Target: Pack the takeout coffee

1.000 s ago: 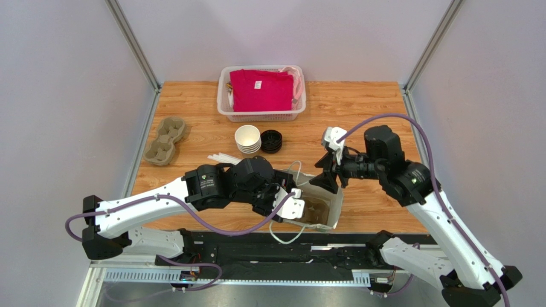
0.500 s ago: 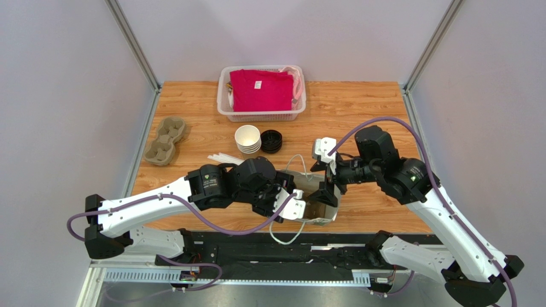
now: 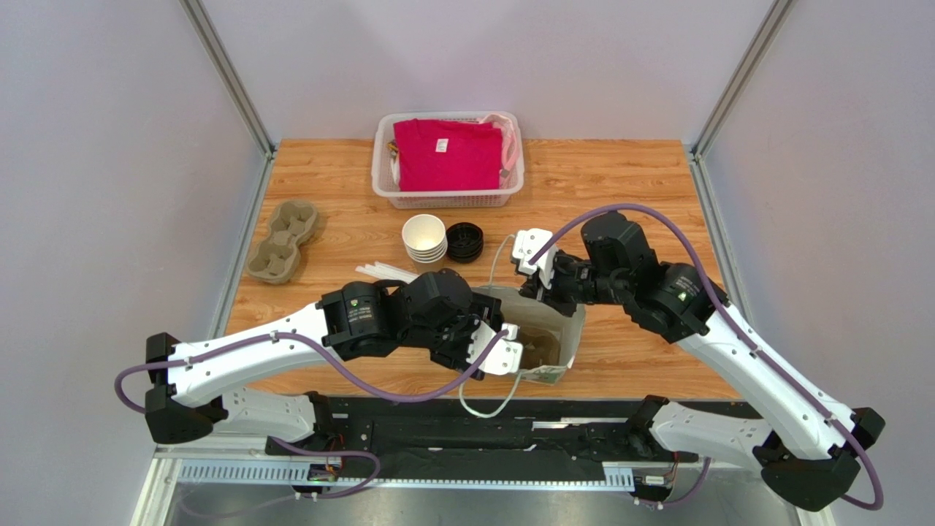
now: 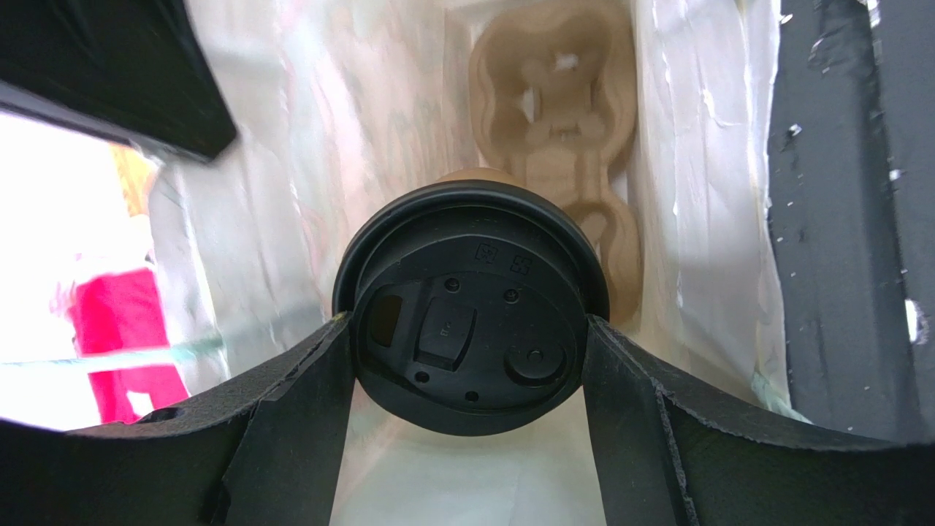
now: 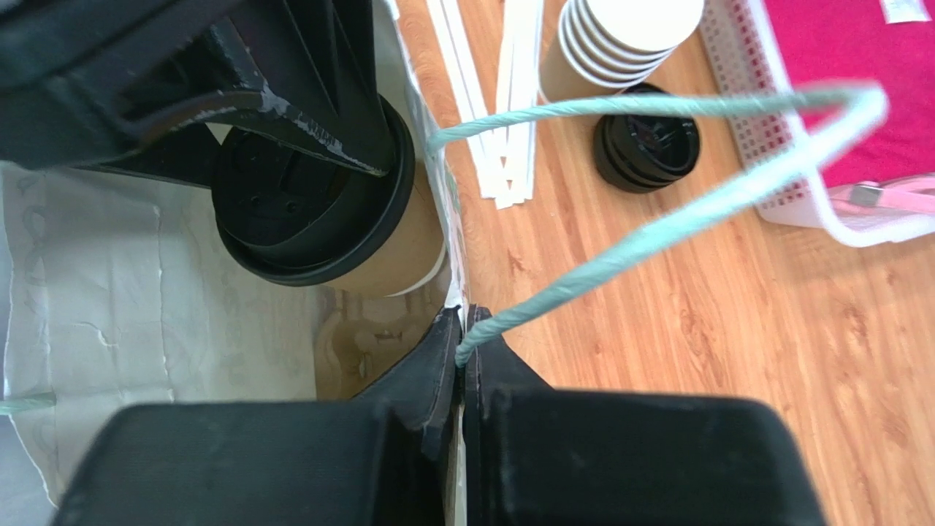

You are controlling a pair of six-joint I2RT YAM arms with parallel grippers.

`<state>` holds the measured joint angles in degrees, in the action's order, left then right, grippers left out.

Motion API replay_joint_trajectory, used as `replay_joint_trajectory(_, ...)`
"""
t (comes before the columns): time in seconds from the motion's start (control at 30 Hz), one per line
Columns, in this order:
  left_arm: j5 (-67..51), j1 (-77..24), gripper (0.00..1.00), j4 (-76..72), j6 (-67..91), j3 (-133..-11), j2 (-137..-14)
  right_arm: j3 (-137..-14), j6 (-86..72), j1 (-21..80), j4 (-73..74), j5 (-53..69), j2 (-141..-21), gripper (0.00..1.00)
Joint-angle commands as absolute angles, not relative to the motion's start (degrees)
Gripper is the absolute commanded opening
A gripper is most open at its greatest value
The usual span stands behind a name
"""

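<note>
The takeout coffee (image 4: pixel 472 307), a tan paper cup under a black lid, hangs inside the white paper bag (image 3: pixel 565 329). My left gripper (image 4: pixel 470 329) is shut on it, one finger on each side of the lid. Below the cup, on the bag's floor, lies a brown pulp cup carrier (image 4: pixel 560 99). In the right wrist view the takeout coffee (image 5: pixel 313 214) sits just inside the bag's wall (image 5: pixel 132 296). My right gripper (image 5: pixel 461 323) is shut on the bag's far rim, where the teal cord handle (image 5: pixel 658 230) comes out. From above, the right gripper (image 3: pixel 538 287) is at the bag's back edge.
A stack of nested paper cups (image 3: pixel 424 237) and a pile of black lids (image 3: pixel 465 241) stand behind the bag, with white sticks (image 3: pixel 379 270) beside them. One pulp carrier lies at the left. A white basket (image 3: pixel 448 195) with red cloth sits at the back.
My right arm has swung left to the bag's far rim and its jaws have closed on it. The bag's mouth now stands wider. The left arm has barely moved.
</note>
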<state>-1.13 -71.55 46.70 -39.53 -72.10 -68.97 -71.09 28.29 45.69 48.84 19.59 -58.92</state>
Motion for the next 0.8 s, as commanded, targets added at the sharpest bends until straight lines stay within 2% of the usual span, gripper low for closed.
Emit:
replay_joint_trajectory(0.0,4.2,-71.89,0.0,47.28,-39.37,-72.43,-68.3,-75.59,25.85,46.05,44.74,17.75,-56.79,0.0)
replay_joint_trajectory(0.1,6.14,-72.42,0.0,47.37,-40.6,-69.79,-66.98,-71.66,23.82,47.1,41.07,17.85,-53.02,0.0)
replay_joint_trajectory(0.33,10.89,-73.56,0.0,47.28,-40.87,-67.85,-65.57,-63.91,24.43,54.4,35.25,9.06,-49.14,0.0)
replay_joint_trajectory(0.77,13.18,-74.36,0.0,40.71,-33.4,-65.84,-62.23,-64.86,25.58,61.26,31.73,3.0,-51.23,0.0)
